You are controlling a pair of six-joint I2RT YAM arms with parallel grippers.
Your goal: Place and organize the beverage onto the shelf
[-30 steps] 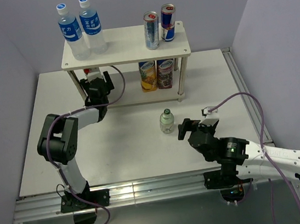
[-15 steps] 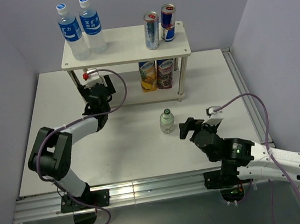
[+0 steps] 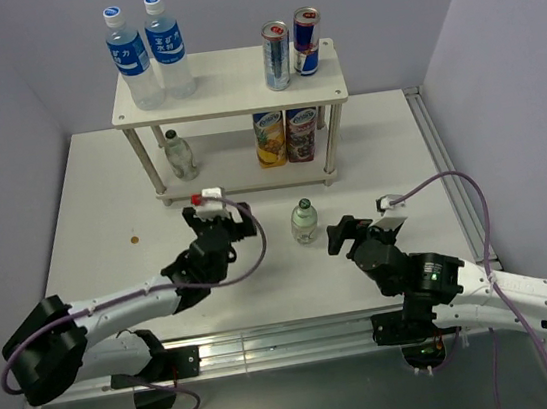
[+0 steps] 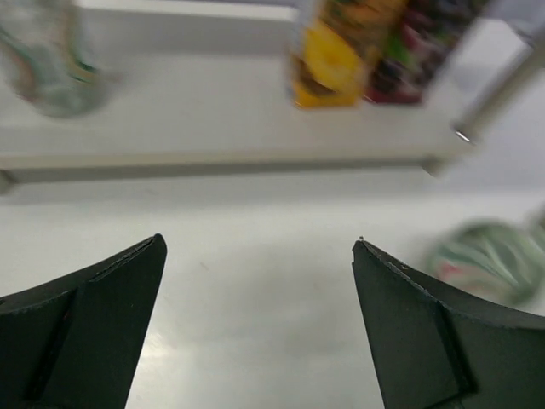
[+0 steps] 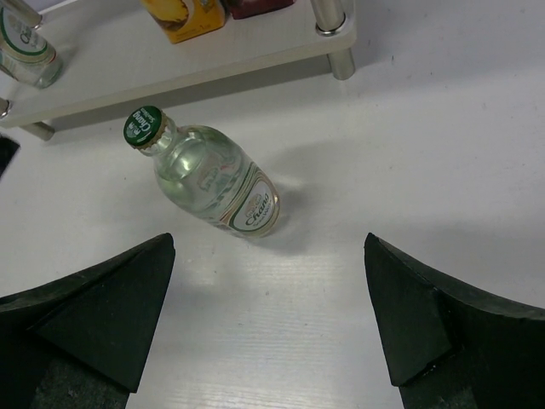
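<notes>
The two-tier shelf stands at the back. Its top board holds two blue-label water bottles and two slim cans. The lower board holds a small glass bottle at the left and two cartons at the right. A second small glass bottle with a green cap stands on the table in front of the shelf, seen too in the right wrist view. My left gripper is open and empty, left of this bottle. My right gripper is open and empty, just right of it.
The white table has a small brown spot at the left. Grey walls close the back and sides. A metal rail runs along the near edge. The shelf's front right leg stands close behind the bottle.
My left gripper has let go of the small glass bottle on the lower board and drawn back toward the near middle of the table. The right arm has barely moved.
</notes>
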